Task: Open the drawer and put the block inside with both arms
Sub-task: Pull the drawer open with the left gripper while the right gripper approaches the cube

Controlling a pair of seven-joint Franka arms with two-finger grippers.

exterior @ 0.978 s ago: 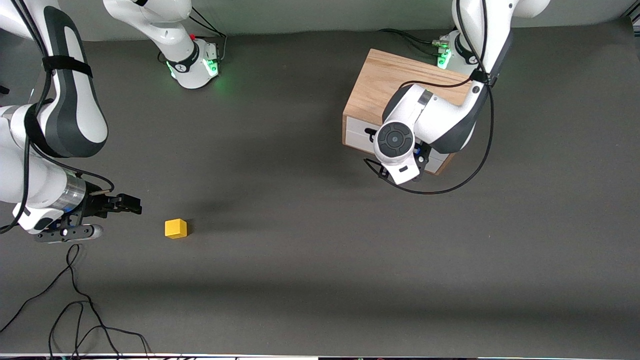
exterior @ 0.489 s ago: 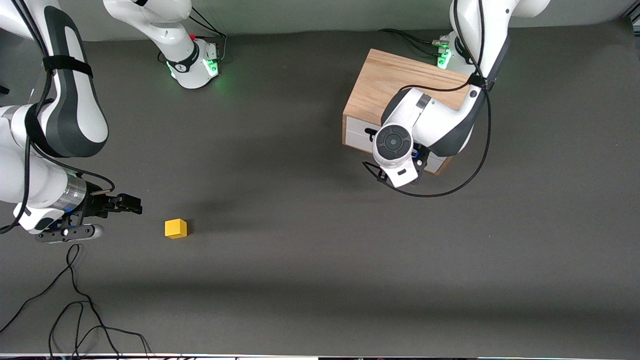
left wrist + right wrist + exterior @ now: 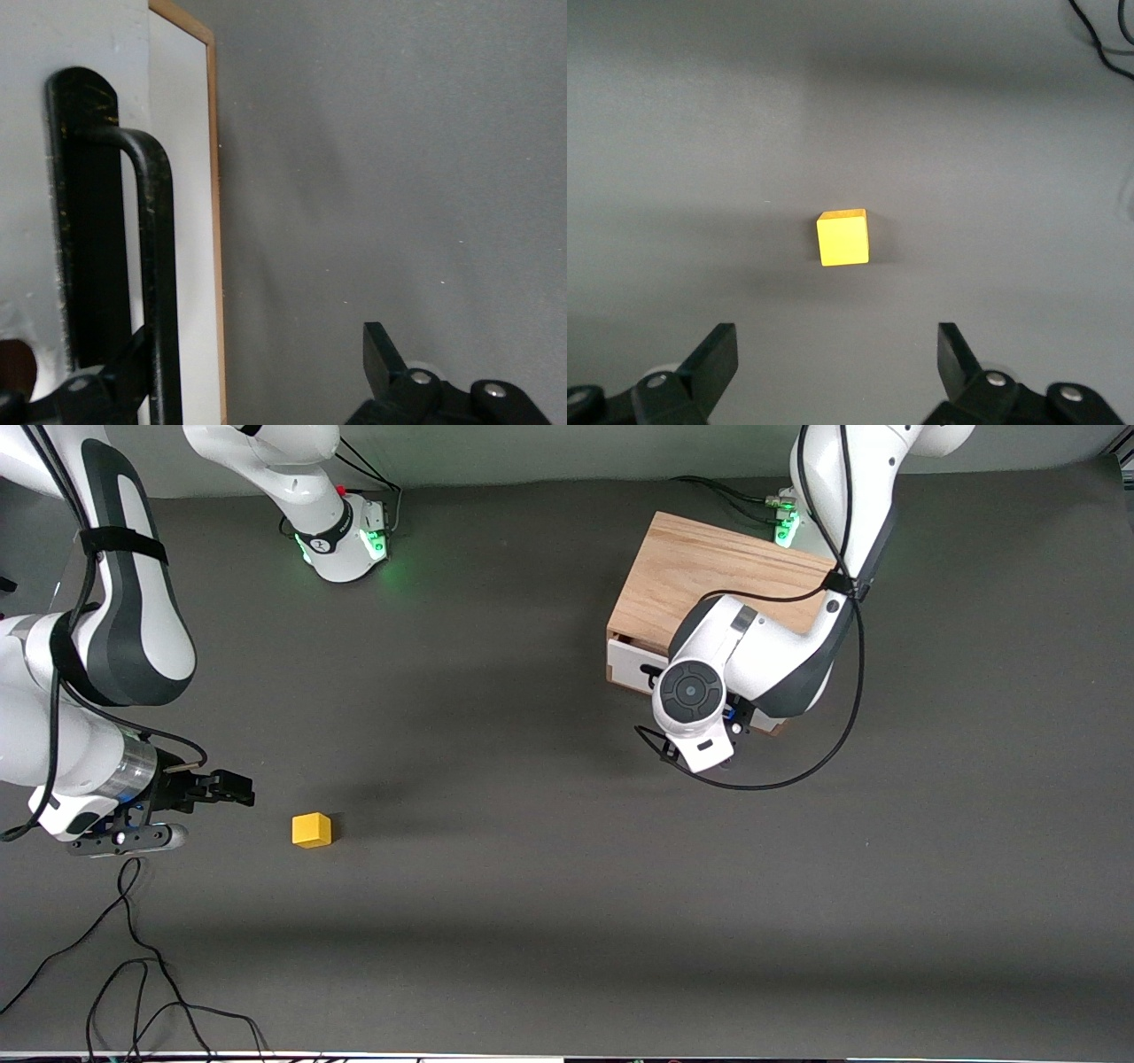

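Drawer (image 3: 634, 662) handle (image 3: 151, 266) sits between my left gripper (image 3: 257, 372) (wide open); my right gripper (image 3: 837, 359), also wide, hovers near the block (image 3: 312, 830).

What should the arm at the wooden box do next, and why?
Probably keep pulling the drawer open with the left pincer's finger hooked behind the black handle. The pincer is open, one finger beside the bar, and the drawer looks barely out of its cabinet. The right pincer waits open near the block.
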